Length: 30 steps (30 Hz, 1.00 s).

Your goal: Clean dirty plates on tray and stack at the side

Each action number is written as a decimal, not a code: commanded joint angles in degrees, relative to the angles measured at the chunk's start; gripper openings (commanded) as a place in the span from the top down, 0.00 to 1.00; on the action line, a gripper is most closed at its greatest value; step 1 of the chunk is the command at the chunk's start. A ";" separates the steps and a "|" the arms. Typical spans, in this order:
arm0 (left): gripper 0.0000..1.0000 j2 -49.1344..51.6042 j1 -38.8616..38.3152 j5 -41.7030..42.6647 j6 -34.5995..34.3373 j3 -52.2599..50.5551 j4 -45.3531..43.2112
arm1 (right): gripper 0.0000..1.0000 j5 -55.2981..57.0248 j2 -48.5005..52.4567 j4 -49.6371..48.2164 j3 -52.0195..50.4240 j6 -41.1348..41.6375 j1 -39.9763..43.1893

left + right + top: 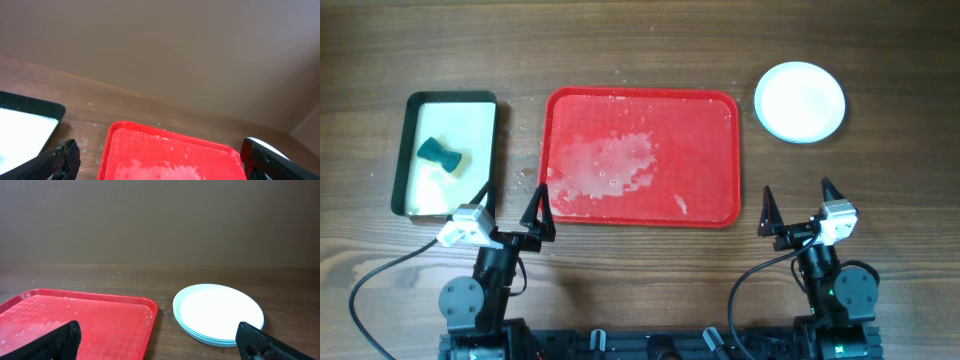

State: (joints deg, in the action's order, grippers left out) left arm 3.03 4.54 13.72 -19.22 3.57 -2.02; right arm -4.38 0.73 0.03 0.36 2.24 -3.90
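Now, white-topped plates (800, 101) stacked beside smeared tray (640, 158), left tool (510, 206) and right tool (797, 196) released

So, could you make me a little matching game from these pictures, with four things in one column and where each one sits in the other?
Things:
1. large red rectangular plastic tray
2. stack of round plates, white on top
3. small teal sponge
4. cream rectangular pan with a dark rim

Places:
a. lying inside the pan
b. in the centre, smeared with a whitish wet film
c. far right, apart from the tray
d. far left, beside the tray

Pairs: 1-b, 2-c, 3-a, 4-d
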 commanded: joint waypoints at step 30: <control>0.00 -2.86 -0.33 -9.09 20.52 -3.26 6.34 | 0.00 0.98 -0.52 -0.11 -0.07 -0.70 0.28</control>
State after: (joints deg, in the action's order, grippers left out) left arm 0.73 4.54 5.39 -2.24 0.58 3.84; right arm -4.38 0.73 0.03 0.36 2.24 -3.90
